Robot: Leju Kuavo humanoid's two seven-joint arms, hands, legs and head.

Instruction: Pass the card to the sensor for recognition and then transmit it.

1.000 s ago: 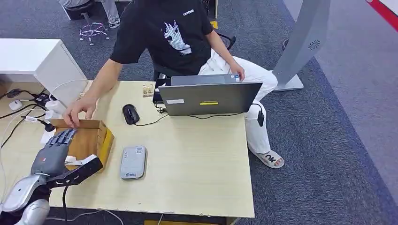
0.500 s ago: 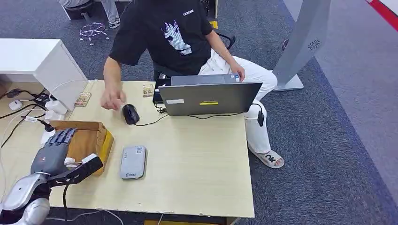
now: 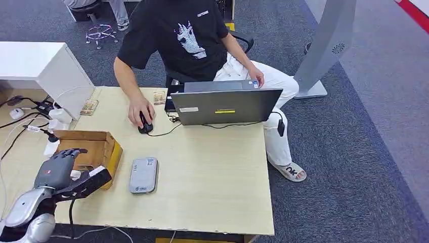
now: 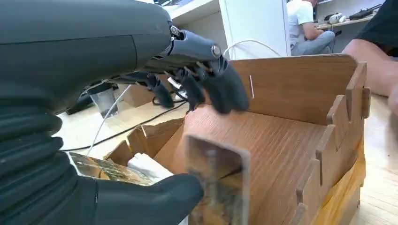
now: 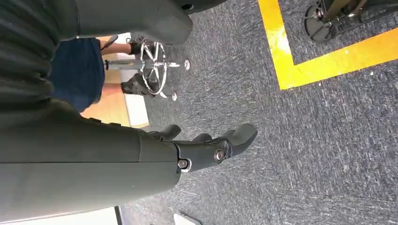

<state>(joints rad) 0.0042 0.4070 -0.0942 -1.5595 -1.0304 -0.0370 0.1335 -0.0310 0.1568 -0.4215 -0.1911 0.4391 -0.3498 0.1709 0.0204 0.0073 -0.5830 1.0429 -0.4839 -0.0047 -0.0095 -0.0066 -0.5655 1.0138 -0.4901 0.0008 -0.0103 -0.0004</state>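
Left hand (image 3: pixel 58 171) reaches into the wooden box (image 3: pixel 103 147), curled fingers (image 4: pixel 225 89) apart from the upright card (image 4: pixel 218 183).

Little can be read here. On the person's black T-shirt (image 3: pixel 177 35), well beyond the left hand (image 3: pixel 56 169), a short line of small white letters sits at the chest above a white hand-shaped graphic; the letters are too small to make out. The grey laptop (image 3: pixel 225 105), farther off on the tabletop (image 3: pixel 212 172), carries a white sticker and a yellow-and-black strip label on its lid, both illegible. The grey card reader (image 3: pixel 143 175), just beside the wooden box (image 3: pixel 109 149) that the left hand reaches into, has a small label near its far end and blue print near its close end, neither readable.
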